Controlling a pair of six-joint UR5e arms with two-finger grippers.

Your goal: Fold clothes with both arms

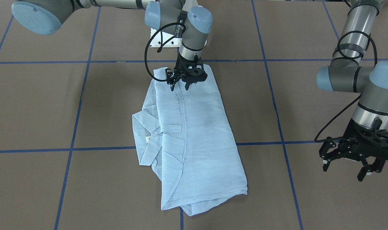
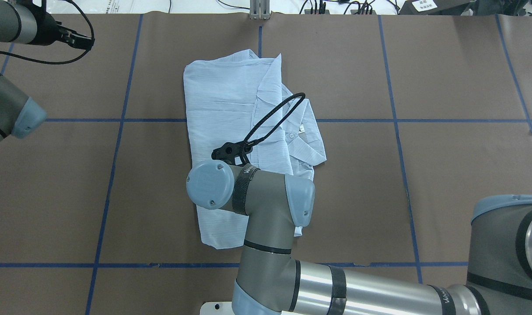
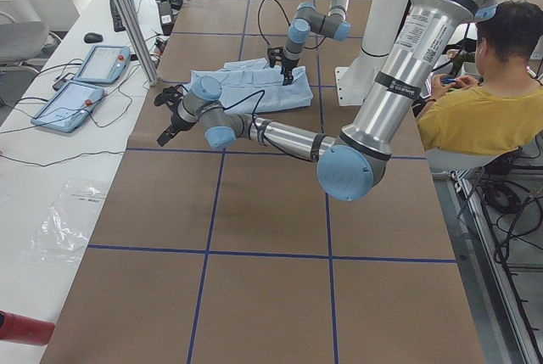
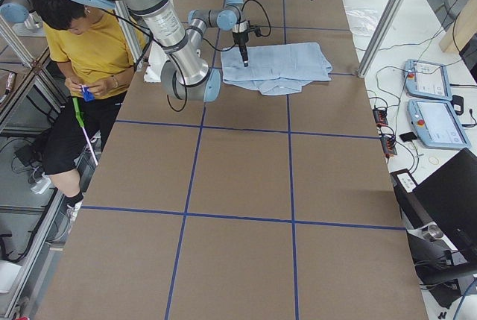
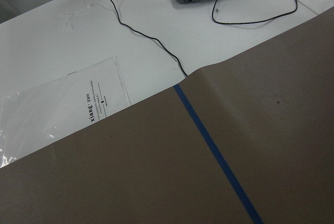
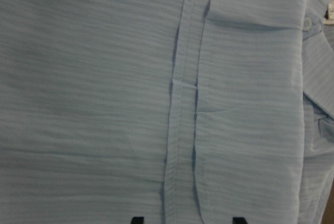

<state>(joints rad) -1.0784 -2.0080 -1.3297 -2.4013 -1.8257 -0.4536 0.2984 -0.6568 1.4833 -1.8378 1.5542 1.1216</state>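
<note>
Shirt [image 1: 194, 134] already folded lengthwise — crosswise fold left, I judge. Right arm [image 1: 194, 35] over its 12 o'clock end, jaws parted, empty; left arm [image 1: 376, 95] also open and empty, but over bare table.

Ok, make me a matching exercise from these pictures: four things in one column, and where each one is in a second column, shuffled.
Things:
1. shirt
2. right tool
3. left tool
4. person in a yellow top

Places:
A. over bare brown table, well clear of the cloth
B. seated off the table's edge
C. lying folded on the table
D. above the shirt, at its end nearest the robot

Pairs: 1-C, 2-D, 3-A, 4-B.
</note>
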